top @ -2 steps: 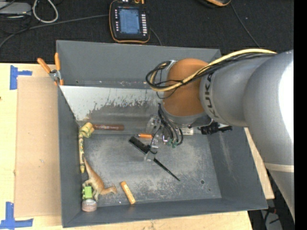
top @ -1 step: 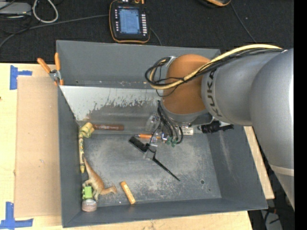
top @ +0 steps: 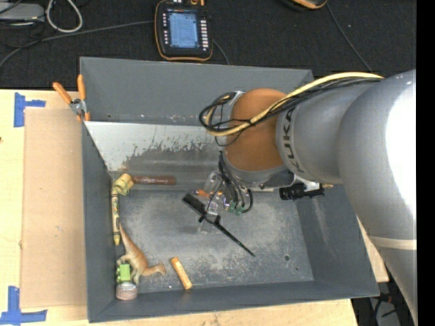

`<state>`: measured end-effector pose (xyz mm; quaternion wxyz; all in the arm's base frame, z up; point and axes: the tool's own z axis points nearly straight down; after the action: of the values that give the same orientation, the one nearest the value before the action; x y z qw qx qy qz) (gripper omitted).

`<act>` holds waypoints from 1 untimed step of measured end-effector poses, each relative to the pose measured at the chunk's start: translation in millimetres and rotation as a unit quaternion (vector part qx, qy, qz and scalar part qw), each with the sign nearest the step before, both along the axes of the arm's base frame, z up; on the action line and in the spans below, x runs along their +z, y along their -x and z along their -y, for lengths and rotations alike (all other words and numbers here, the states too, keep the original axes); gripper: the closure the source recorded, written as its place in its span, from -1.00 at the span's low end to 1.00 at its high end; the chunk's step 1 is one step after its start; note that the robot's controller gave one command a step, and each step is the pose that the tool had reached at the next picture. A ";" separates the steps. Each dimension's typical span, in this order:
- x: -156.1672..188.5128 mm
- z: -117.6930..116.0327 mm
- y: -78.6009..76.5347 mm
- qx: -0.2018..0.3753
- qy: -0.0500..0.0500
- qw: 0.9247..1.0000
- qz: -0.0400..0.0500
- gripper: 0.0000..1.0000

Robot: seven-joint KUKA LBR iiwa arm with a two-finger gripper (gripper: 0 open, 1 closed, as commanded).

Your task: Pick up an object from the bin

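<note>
**Tool low over a slim black thing at the middle of the bin**

The arm (top: 353,148) comes in from the right. Its orange wrist cover (top: 255,138) and looped cables hang above the far half of the grey bin (top: 170,107). The tool (top: 216,208) is down near the floor at the bin's middle, right over the broad end of a slim black thing (top: 232,238). This thing has a flat head and a long thin handle that runs slantwise toward the near right. The head lies under or against the tool, and the handle lies bare on the bin floor. I cannot tell whether the tool is open or closed, or whether it has hold of the black thing, because the wrist and its small parts hide that spot.

The other things lie well apart from the tool, over to the left. A reddish-brown stick (top: 153,180) lies along the foot of the far wall, with a pale yellow lump (top: 122,184) just beside its left end. A thin yellowish rod (top: 115,219) lies along the left wall. In the near left corner are a tan toy dinosaur (top: 141,262), a small green piece (top: 124,272) touching it, and a round pinkish cap (top: 126,291) just beside that. A short orange cylinder (top: 180,274) lies tilted near the dinosaur's head.
</note>
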<state>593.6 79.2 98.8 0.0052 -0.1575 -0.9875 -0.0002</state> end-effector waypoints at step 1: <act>-29.8 -3.9 -0.6 -0.081 0.000 0.997 0.006 -1.00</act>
<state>594.3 83.1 68.9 -0.0005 -0.2368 -0.9716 -0.0016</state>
